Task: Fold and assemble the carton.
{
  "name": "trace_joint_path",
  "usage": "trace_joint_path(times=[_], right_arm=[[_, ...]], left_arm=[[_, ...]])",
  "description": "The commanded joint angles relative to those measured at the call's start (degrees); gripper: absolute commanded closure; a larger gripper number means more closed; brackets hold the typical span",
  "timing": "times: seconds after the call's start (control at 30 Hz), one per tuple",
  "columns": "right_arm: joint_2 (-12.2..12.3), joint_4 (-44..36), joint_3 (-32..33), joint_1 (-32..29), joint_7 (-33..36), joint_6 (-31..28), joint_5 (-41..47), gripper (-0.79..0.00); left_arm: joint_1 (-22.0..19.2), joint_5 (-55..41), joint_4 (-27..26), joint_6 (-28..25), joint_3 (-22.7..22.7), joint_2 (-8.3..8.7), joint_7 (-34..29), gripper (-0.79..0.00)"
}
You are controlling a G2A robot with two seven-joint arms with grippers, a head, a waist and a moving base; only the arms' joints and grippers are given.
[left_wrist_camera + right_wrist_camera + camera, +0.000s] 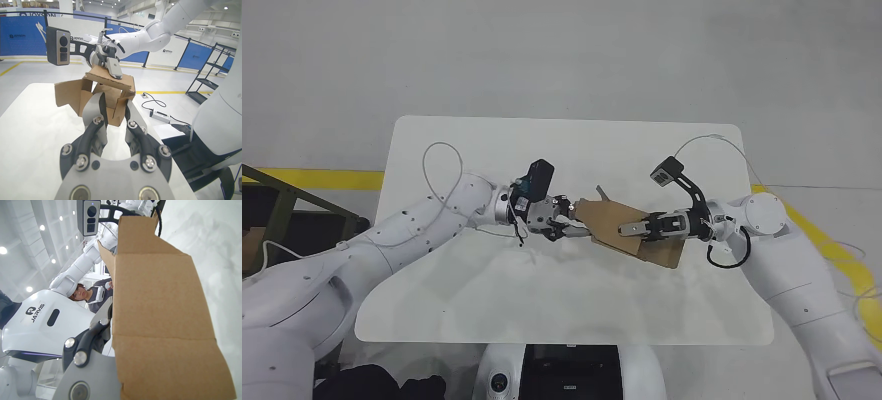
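**A:** What do we meet first, coming from our own side of the desk [542,300]?

**B:** Our left gripper [115,108], over the middle of the desk. Its fingers [101,108] stand narrow, closing at the carton's edge but not yet pinched on it.

**A:** And the carton itself?

**B:** We see it half-formed, brown flaps sticking out at angles, lying between our two grippers. It is about midway between the near and far edges and a little toward the right edge. Whether its lowest corner touches the desk we cannot tell.

**A:** Past it?

**B:** Our right gripper [639,229] has the opposite end. One finger [115,69] lies flat on the carton's top panel. The other is hidden under the board, so we read it as clamped on that panel. From our right wrist we see the carton's broad plain side right against that arm's own finger.

**A:** Anything farther off?

**B:** Off the desk, on the floor, we see a grey power brick [159,115] with its black cable, and farther still a black shelf rack [209,79].
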Motion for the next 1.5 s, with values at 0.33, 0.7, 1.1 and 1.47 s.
trace_joint_path(times=[0.33,0.7,1.1,1.47], right_arm=[[0.15,-0.43,-0.96,0.46,-0.23,-0.23,0.14,0.000],[0.21,-0.07,-1.79,0.86,-0.53,-0.53,0.40,0.000],[0.17,0.73,-2.35,1.35,-0.84,-0.83,1.18,0.000],[0.13,1.12,-2.63,1.77,-0.71,-0.71,1.42,0.000]], left_arm=[[-0.12,-0.19,3.02,0.00,0.00,-1.74,-0.01,-0.194],[-0.30,3.02,3.46,0.00,0.00,-3.26,-0.01,-0.203],[-0.18,6.20,2.83,0.00,0.00,-3.83,-0.01,-0.225],[-0.49,5.76,1.66,0.00,0.00,-3.22,-0.01,-0.231]])
